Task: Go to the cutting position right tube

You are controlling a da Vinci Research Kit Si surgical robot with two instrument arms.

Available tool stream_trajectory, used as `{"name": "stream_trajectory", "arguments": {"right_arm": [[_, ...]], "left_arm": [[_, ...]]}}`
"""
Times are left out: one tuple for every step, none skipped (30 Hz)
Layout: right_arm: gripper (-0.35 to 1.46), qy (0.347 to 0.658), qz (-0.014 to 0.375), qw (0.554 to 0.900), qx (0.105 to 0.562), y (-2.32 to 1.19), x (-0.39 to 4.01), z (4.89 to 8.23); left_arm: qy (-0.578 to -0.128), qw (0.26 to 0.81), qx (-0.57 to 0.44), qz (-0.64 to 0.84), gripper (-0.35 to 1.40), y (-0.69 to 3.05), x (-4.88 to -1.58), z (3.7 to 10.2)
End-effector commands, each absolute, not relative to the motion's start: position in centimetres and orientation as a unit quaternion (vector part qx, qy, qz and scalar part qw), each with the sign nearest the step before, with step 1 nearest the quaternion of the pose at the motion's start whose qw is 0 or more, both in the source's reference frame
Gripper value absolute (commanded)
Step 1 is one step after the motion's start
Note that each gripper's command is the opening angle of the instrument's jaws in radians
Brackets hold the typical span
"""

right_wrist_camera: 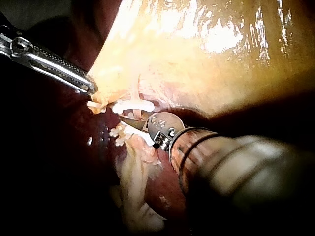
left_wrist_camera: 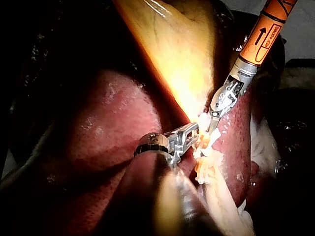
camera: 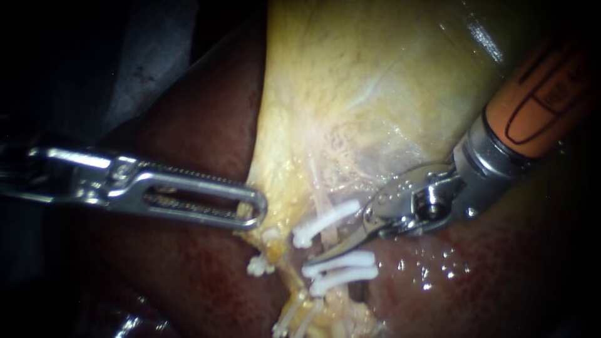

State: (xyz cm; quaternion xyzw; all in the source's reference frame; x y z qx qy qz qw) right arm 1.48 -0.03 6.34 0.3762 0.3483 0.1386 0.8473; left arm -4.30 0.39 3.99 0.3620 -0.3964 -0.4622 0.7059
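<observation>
Three white clips [camera: 327, 220] sit across the right tube [camera: 319, 191]: one higher up and two close together lower down. My right instrument [camera: 322, 253] comes in from the upper right on an orange shaft. Its thin tip lies in the gap between the upper clip and the lower pair, against the tube; whether that tip is open or closed I cannot tell. My left instrument [camera: 253, 211] has its slotted jaws closed on the lower edge of the yellow gallbladder [camera: 350, 81], pinching it just beside the clips. Dark red liver [camera: 194, 125] lies behind and beneath both instruments.
</observation>
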Motion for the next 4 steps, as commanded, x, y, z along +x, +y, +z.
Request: {"name": "stream_trajectory", "arguments": {"right_arm": [[0.19, 0.348, 0.138, 0.847, 0.376, -0.03, 1.48, 6.34], [0.19, 0.348, 0.138, 0.847, 0.376, -0.03, 1.48, 6.34], [0.19, 0.348, 0.138, 0.847, 0.376, -0.03, 1.48, 6.34], [0.19, 0.348, 0.138, 0.847, 0.376, -0.03, 1.48, 6.34]], "left_arm": [[-0.396, 0.706, 0.362, -0.462, -0.35, 0.40, -4.30, 3.99], [-0.396, 0.706, 0.362, -0.462, -0.35, 0.40, -4.30, 4.00], [-0.396, 0.706, 0.362, -0.462, -0.35, 0.40, -4.30, 4.00], [-0.396, 0.706, 0.362, -0.462, -0.35, 0.40, -4.30, 4.00]]}}
